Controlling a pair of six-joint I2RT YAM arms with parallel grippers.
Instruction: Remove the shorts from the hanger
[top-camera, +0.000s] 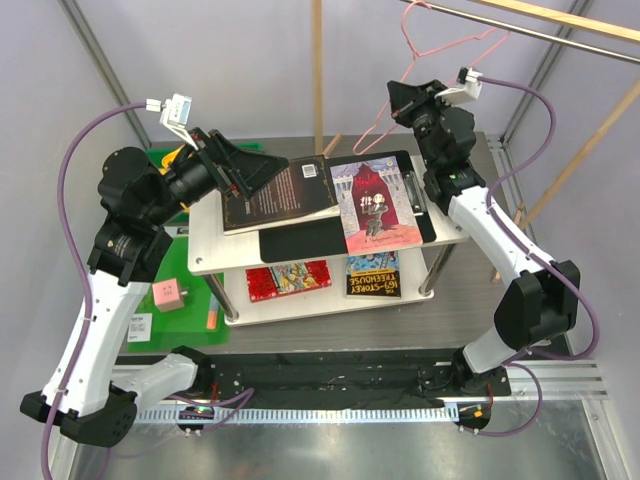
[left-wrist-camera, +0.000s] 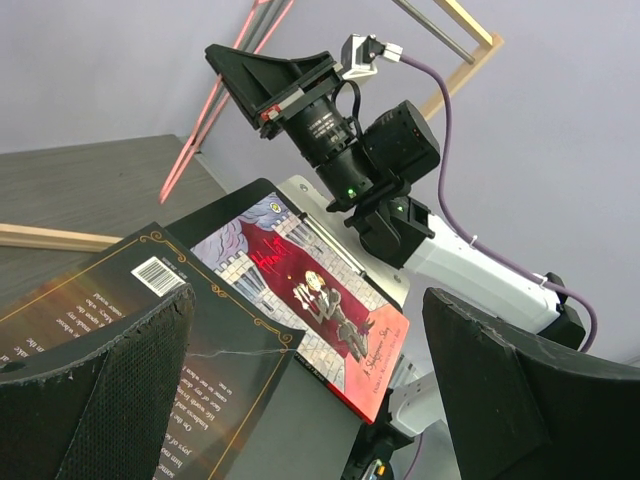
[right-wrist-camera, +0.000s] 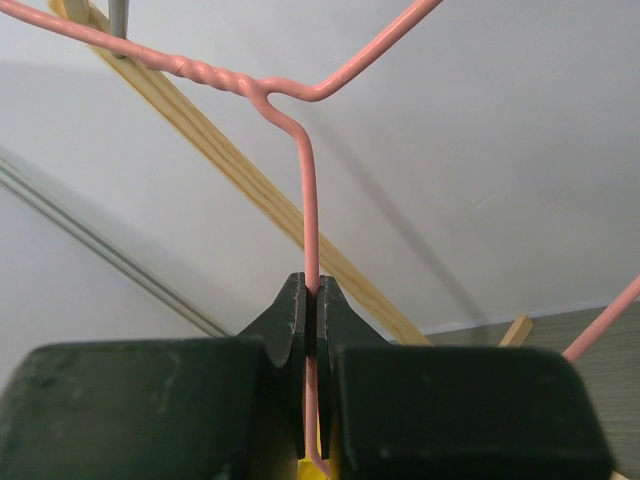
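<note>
Pink wire of the hanger ran straight down between the fingers of the right gripper, whose jaws were pressed together on that thin strand just below the twisted neck. In the overhead view this grip sat at about 1 o'clock from the white shelf, and the hanger's hook reached up to the grey rail at the top edge. A pale wooden batten crossed behind the wire in the right wrist view. The wire frame looked bare, with no cloth draped on it.

The shorts showed only as a small bright yellow patch at about 10 o'clock from the shelf, mostly hidden behind the left arm, so how they lay could not be told. They were well apart from the hanger.

The left gripper had its fingers spread wide and empty, poised just above the dark book on the shelf's top tier. A red book lay beside the dark one, toward 3 o'clock. At 8 o'clock a pink cube rested on a green mat.
</note>
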